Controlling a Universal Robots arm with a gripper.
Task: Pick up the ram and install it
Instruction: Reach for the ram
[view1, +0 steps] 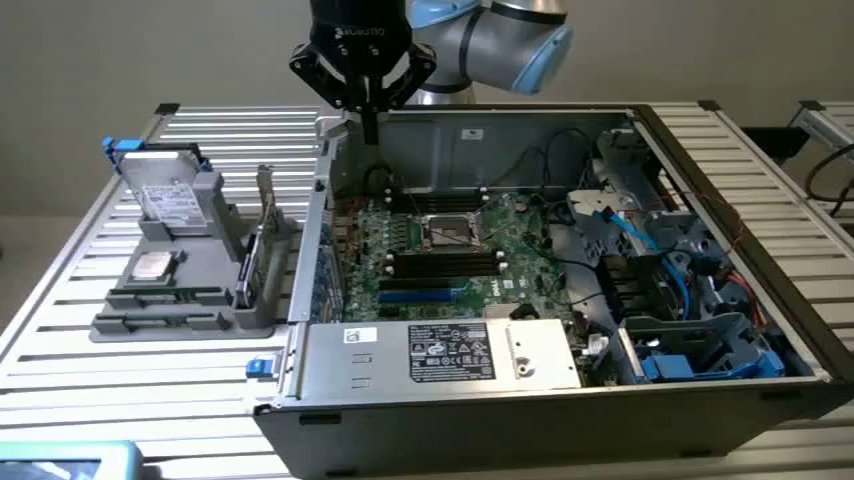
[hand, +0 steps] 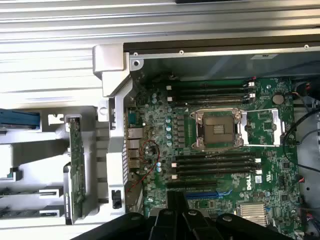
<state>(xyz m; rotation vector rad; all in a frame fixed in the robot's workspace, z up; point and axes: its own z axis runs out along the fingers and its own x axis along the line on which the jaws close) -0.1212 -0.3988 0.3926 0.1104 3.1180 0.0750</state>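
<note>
Above the open computer case (view1: 400, 352), the gripper (view1: 370, 136) hangs pressed together, holding nothing.

1. Table (view1: 80, 300): silver metal top of parallel slats.
2. Computer case (view1: 534, 430): dark tower lying on its side on the slats, open side up.
3. Grey holder (view1: 174, 322): moulded block just beside the computer case, on the exterior view's left.
4. Teal-edged object (view1: 67, 462): well apart from the computer case, cut off at the table's corner.
</note>
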